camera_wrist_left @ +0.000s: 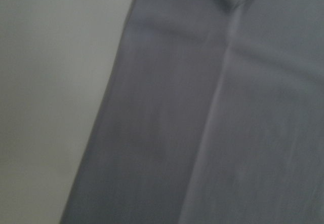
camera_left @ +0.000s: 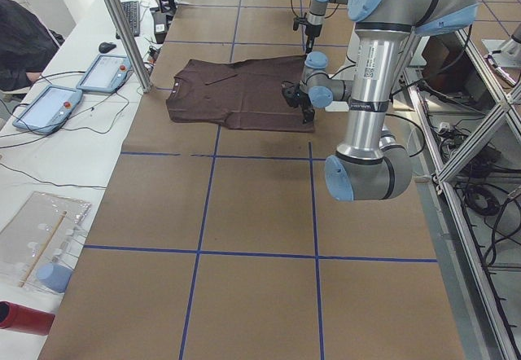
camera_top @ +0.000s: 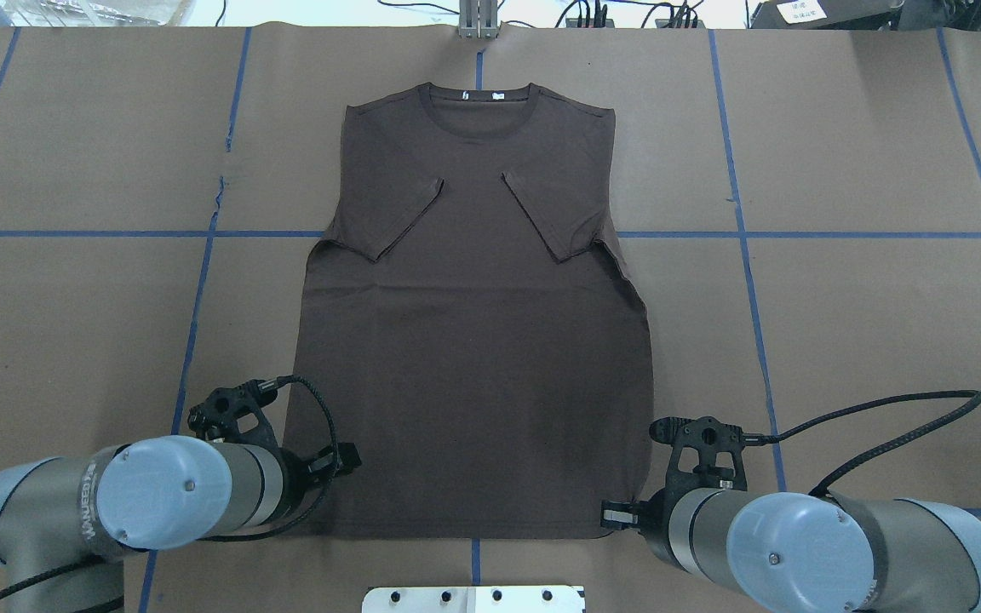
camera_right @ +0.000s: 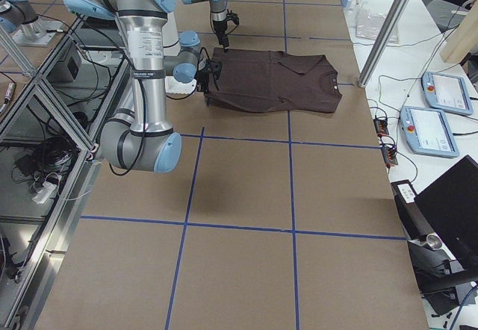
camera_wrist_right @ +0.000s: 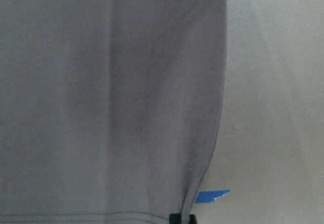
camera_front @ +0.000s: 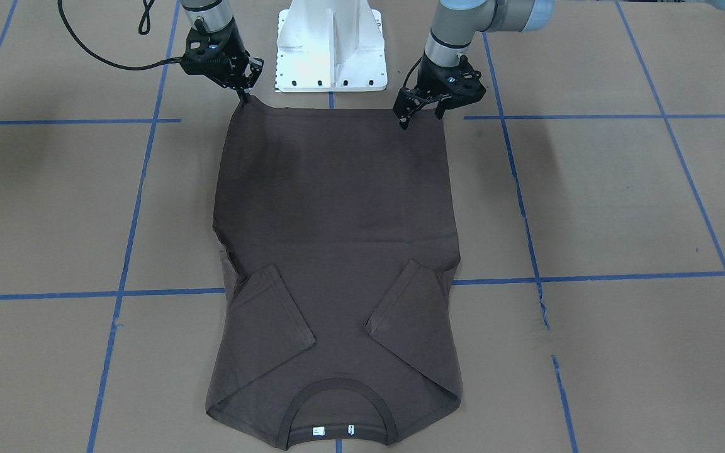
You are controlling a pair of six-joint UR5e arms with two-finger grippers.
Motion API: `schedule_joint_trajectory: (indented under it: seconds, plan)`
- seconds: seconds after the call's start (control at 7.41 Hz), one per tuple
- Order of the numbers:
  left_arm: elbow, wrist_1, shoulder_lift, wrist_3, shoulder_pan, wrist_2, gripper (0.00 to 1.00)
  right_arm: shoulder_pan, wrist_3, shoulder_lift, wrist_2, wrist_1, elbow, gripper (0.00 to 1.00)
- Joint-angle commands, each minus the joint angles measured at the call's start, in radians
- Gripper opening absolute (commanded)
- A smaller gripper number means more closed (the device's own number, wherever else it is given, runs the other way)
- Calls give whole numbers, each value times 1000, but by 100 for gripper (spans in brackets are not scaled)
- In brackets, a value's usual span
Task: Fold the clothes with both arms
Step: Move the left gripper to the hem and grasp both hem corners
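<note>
The dark brown T-shirt (camera_front: pixel 337 207) lies flat on the brown paper table, both sleeves folded in over the body. Its collar (camera_top: pixel 479 95) is at the far edge and its hem lies towards the robot base. My right gripper (camera_front: pixel 245 100) is shut on the hem corner, which peaks up slightly at its tip. A black fingertip (camera_wrist_right: pixel 182 218) shows at the shirt's edge in the right wrist view. My left gripper (camera_front: pixel 420 119) stands open over the other hem corner, its two fingers spread. The left wrist view shows only cloth (camera_wrist_left: pixel 212 112) and table.
The white pedestal base (camera_front: pixel 331 50) stands just behind the hem. Blue tape lines (camera_front: pixel 129 207) cross the table. A metal post (camera_left: pixel 122 26) rises beyond the collar. Two teach pendants (camera_left: pixel 77 87) lie on a side bench, where a person's dark sleeve (camera_left: pixel 20 42) shows.
</note>
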Motion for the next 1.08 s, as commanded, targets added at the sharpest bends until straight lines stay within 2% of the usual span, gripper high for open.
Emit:
schedule_joint_trajectory:
  seconds: [0.0,0.27,0.4,0.54,0.67,0.81,0.94]
  plan:
    - [-15,10,62,-45,61,56,98,6,-12,3,0,0,2,0]
    - [-12,9,79,-49,81,57,96,6,-12,3,0,0,0,0]
    - [-9,10,79,-51,81,57,93,9,-12,3,2,0,2,0]
    - [-6,10,79,-52,84,57,84,11,-12,3,3,0,2,0]
    - [-7,10,79,-52,84,57,63,13,-12,3,3,0,2,0]
    - [-9,10,79,-49,84,57,47,13,-12,3,5,0,2,0]
    - [-13,10,78,-51,85,57,25,14,-12,3,5,0,2,0]
